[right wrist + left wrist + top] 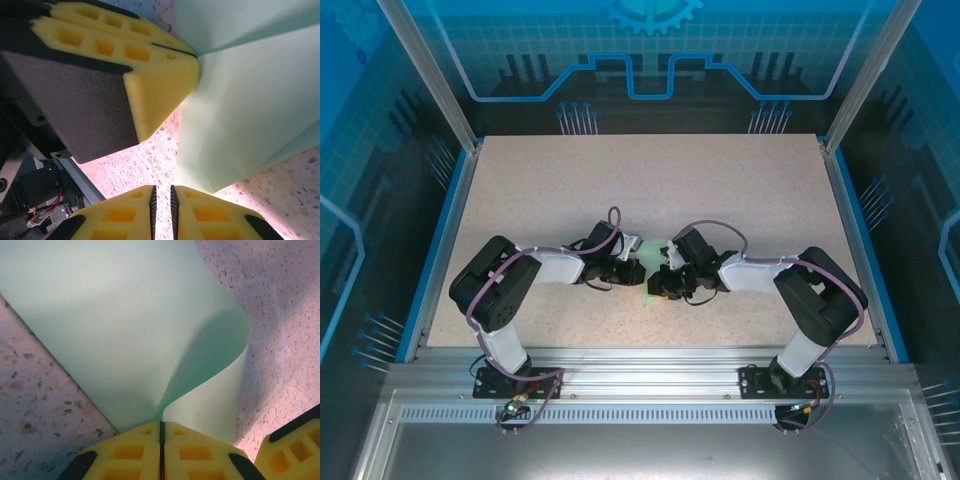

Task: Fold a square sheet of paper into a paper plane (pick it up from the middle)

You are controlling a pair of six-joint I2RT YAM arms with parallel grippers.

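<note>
Speckled tabletop (720, 190) w/ blue panels (380, 150) round it and an alu rail (640, 352) along the near edge.

From the top cam you can barely see the square sheet of paper (125, 325). Both wrists crowd over it, mid-width and near the rail on its far side, and just a sliver of pale green peeks out between the black housings. You can't tell from up there how much of it lies flat.

Left wrist cam cuts the sheet off at the top and left of frame. One layer runs out across the table and the right part bows over in a soft curl, no hard crease visible. The left gripper (161, 424) is clamped together on the sheet's near edge, yellow fingers meeting in a thin dark line.

Right wrist cam: the right gripper (161, 189) has its fingers a hair apart, w/ table showing thru the slit and nothing between them. The sheet's corner hangs just beside its tip; can't tell if it touches.

Room to move: bare tabletop stretches from the grippers to the far edge, well away from the rail. Side margins are open too.
</note>
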